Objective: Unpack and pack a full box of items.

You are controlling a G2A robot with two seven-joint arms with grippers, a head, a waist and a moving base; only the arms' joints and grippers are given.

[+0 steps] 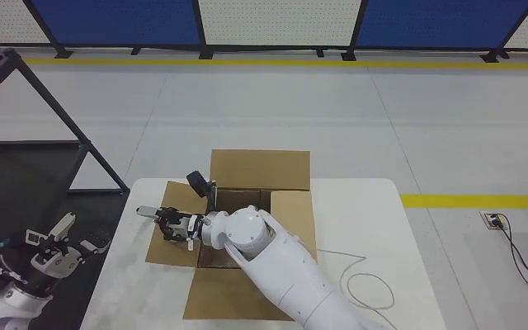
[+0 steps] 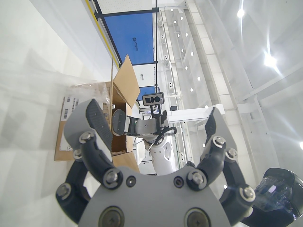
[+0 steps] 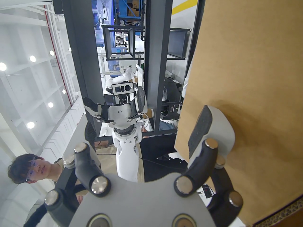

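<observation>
Right pincer [image 1: 169, 221] is spread wide with nothing in it, hanging over the left flap of the box [image 1: 260, 169], one of my fingers [image 3: 201, 128] right beside the cardboard. Left pincer [image 2: 152, 108] is wide open and empty too, off past the surface's [image 1: 371, 214] left edge near the front corner. Box sits mid-surface, flaps folded out, can't see what's inside.

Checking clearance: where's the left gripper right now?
Top view: the left gripper hangs off the table's left edge, well apart from the open cardboard box.
</observation>
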